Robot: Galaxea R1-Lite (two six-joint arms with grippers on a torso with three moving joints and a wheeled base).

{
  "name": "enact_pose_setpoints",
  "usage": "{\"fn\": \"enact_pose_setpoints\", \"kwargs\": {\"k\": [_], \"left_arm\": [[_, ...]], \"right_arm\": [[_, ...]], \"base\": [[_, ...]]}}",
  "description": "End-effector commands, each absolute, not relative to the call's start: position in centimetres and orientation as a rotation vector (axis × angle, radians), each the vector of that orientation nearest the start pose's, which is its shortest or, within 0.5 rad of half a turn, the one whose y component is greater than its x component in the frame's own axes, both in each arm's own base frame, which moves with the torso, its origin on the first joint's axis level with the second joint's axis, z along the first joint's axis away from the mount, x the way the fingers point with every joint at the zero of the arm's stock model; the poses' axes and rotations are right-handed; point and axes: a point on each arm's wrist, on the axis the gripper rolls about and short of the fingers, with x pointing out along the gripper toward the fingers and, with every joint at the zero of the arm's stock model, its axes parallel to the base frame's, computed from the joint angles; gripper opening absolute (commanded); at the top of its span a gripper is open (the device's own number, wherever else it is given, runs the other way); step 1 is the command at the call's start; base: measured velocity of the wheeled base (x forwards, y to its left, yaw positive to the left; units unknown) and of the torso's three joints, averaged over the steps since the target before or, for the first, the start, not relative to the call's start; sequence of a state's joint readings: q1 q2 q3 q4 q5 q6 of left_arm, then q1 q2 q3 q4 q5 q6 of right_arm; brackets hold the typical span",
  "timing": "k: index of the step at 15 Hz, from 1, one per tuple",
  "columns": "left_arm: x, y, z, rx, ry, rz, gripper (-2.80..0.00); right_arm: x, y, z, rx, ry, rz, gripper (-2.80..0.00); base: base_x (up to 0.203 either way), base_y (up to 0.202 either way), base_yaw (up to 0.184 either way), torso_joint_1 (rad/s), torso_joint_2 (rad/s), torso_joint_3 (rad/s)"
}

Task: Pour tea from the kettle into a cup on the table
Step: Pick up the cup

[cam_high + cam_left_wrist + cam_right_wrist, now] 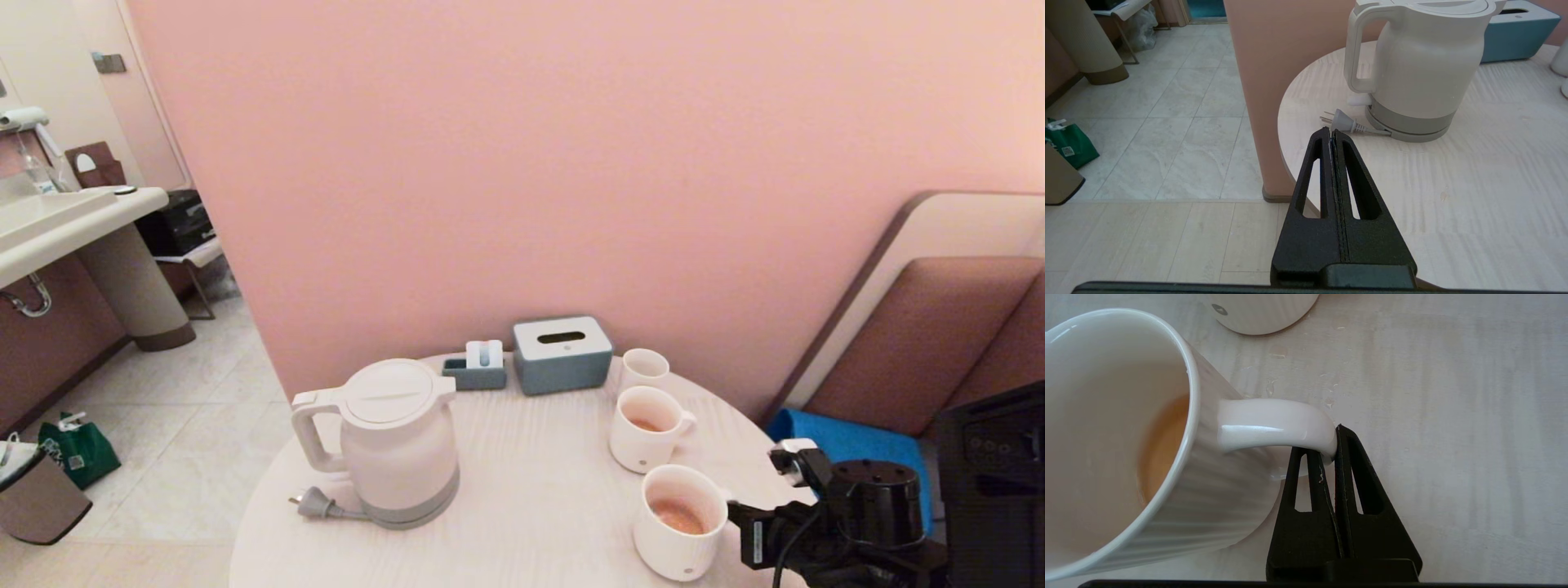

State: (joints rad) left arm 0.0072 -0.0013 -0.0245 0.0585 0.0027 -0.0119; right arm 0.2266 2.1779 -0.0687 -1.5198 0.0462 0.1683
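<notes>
**Tea in two mugs, kettle back on its base**

Nearest the robot, at the tabletop [531, 457] edge, stood the cup [680, 523], a white mug holding a shallow pool of pale reddish-brown tea [679, 516]. Its handle pointed away from the kettle, toward the right gripper [1334, 433], whose fingers were closed around that handle, one inside its loop and one outside. From the wrist view I could not tell whether they held the handle firmly or only loosely. They appeared shut with the handle between them.

Beyond the cup, a second mug [647, 427] also held a little tea, and farther still a small handleless cup [644, 367] stood beside a blue-grey tissue box [562, 354]; its contents were not visible.

Well apart from the cup, across the tabletop, the kettle [398, 441] stood upright with its lid closed, its handle turned away from the mugs and its plug cord [320, 506] lying loose beside its base. The left gripper [1331, 132] hovered well above the table and away from the plug, its fingers closed on nothing.

Judging from the tea already in the cup, pouring looked done or nearly so. If more was wanted, the left fingers would need to open and take the kettle's loop handle squarely, while the right arm let go of the mug handle gently to avoid tipping it.
</notes>
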Motion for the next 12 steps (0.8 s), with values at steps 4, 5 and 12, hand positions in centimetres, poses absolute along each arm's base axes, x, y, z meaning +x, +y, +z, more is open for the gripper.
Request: {"fn": "enact_pose_setpoints", "kwargs": {"k": [4,5,12], "left_arm": [[-2.5,0.0,7.6,-0.012,0.035,0.011,-2.8],[-2.5,0.0,7.6,-0.012,0.034,0.011,-2.8],[-2.5,0.0,7.6,-0.012,0.034,0.011,-2.8]], "right_arm": [[22.0,5.3,0.4,0.111,0.592,0.225,-2.8],[21.6,5.4,0.3,0.108,0.607,0.229,-2.8],[21.3,5.4,0.2,0.104,0.623,0.235,-2.8]], "base": [[0.0,0.0,0.0,0.0,0.0,0.0],[0.0,0.0,0.0,0.0,0.0,0.0],[0.0,0.0,0.0,0.0,0.0,0.0]]}}
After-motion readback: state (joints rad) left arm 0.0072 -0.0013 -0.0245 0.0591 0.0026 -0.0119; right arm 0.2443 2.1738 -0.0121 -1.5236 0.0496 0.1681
